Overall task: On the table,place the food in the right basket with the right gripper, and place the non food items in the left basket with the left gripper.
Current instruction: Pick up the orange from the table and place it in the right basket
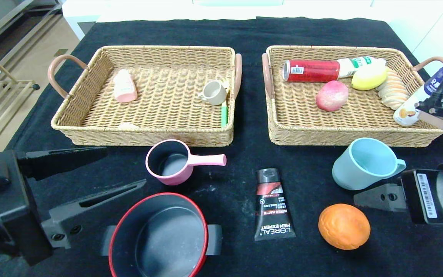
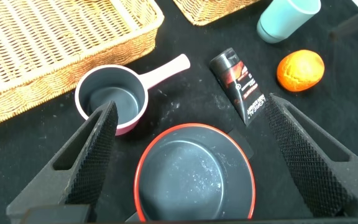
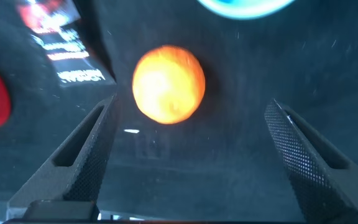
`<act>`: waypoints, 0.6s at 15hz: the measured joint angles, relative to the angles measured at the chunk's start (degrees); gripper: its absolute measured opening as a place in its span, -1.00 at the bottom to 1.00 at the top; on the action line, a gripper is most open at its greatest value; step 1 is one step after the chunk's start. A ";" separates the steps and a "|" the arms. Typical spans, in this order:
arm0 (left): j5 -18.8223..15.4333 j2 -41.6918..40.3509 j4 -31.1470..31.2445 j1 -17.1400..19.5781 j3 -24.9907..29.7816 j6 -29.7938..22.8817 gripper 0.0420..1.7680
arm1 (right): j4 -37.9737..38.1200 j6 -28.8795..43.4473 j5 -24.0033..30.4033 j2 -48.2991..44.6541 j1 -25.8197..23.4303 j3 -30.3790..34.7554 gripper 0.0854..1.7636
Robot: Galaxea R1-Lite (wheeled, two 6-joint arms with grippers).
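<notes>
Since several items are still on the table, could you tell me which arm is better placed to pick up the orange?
The right. The right gripper hangs open with the orange just ahead between its fingers, and the orange is food for the right basket. The left gripper is open over the red-rimmed pot.

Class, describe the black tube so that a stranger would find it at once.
Start at the right wicker basket and come toward the table's near edge. The black plastic tube lies flat between the red-rimmed black pot and the orange, the only printed, flat-ended thing there.
</notes>
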 joint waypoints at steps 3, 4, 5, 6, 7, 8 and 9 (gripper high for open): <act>0.00 0.00 0.00 0.00 -0.05 0.02 0.94 | -2.45 2.32 -1.94 0.67 1.50 3.28 0.92; 0.00 0.00 0.00 0.00 -0.05 0.02 0.94 | -3.75 2.36 -1.91 0.98 1.80 3.58 0.92; 0.00 0.00 0.00 0.00 -0.05 0.00 0.94 | -4.77 2.40 -1.91 1.49 2.12 3.85 0.92; 0.02 0.00 0.00 0.00 -0.07 0.02 0.94 | -5.07 2.86 -1.99 2.23 2.46 4.13 0.92; 0.00 -0.02 0.00 0.00 -0.07 0.02 0.94 | -5.10 3.63 -2.10 2.90 2.62 4.35 0.93; 0.00 -0.05 0.00 0.00 -0.07 0.02 0.94 | -5.13 4.41 -2.57 3.67 2.71 4.52 0.93; -0.02 -0.07 0.00 0.00 -0.07 0.07 0.94 | -5.16 5.32 -3.62 4.36 2.79 4.66 0.93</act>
